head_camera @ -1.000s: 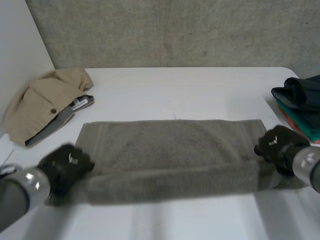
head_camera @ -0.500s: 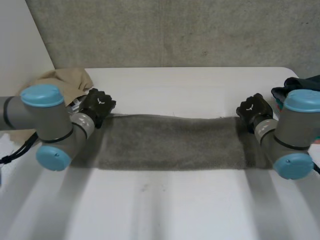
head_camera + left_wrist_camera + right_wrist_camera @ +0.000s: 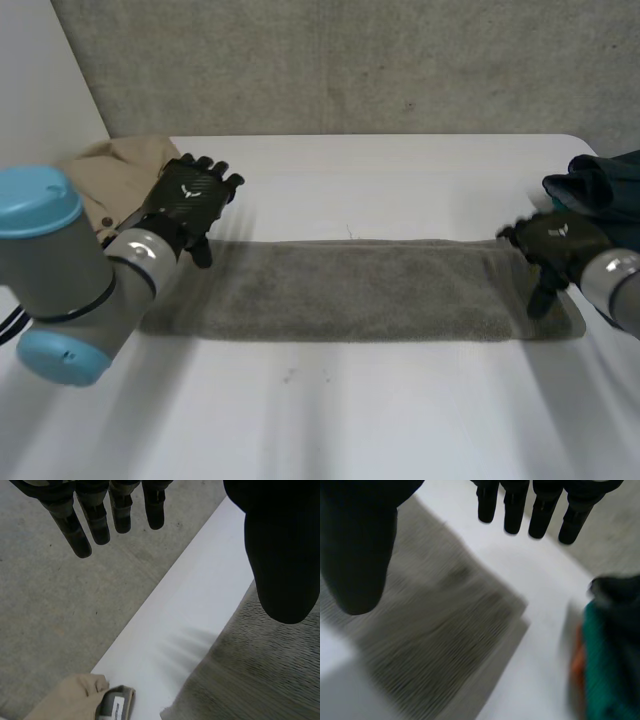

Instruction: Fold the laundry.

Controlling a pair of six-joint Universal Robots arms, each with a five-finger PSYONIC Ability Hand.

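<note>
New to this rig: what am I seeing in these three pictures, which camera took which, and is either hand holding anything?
This is a two-armed robot at a white table; each arm ends in a black hand. The wide picture comes from a camera between and behind the arms, looking down. The other two come from wrist cameras, looking along each palm. A grey towel, folded into a long strip, lies across the table. The left hand hovers near its left end, the right hand near its right end. Both are open, holding nothing. A beige garment lies at the back left, a pile of dark and teal clothes at the right.
</note>
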